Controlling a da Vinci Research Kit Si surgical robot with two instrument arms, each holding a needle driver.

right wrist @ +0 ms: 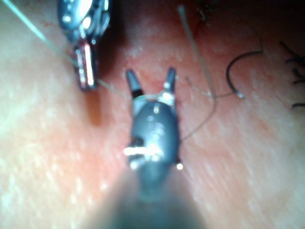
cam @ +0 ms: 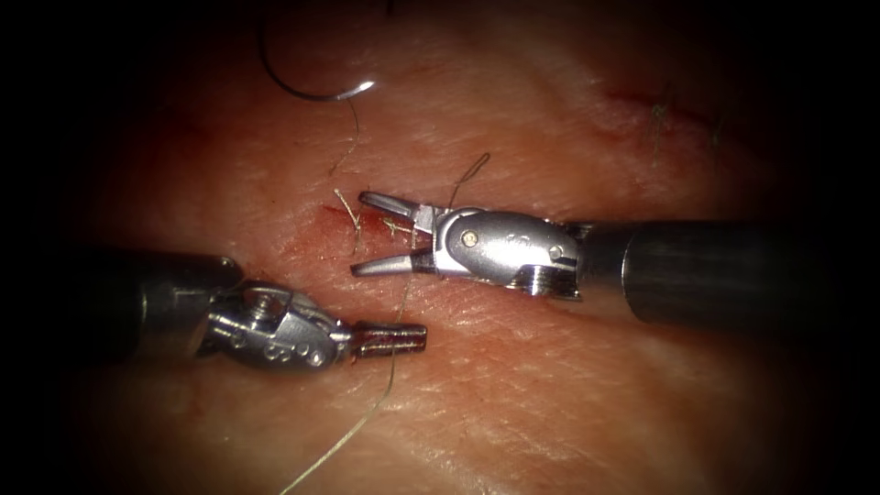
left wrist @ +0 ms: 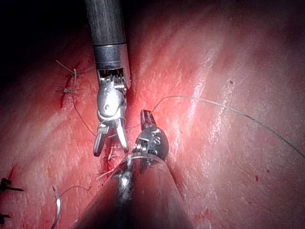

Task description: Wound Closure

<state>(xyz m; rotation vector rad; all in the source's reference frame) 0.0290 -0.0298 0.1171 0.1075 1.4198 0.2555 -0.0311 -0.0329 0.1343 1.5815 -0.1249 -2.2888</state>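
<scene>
Nearest the endoscope, the left tool (cam: pixel 414 338) has its jaws pressed together on the thread (cam: pixel 396 353), which runs from the cut down toward the lower edge. Beyond it, the right tool (cam: pixel 359 233) points left at the cut (cam: pixel 353 229) with jaws spread wide, holding nothing (thread ends stand between them). Farthest off, the needle (cam: pixel 307 90) lies free on the tissue (cam: pixel 513 403), its curve opening upward, not in the tissue.
</scene>
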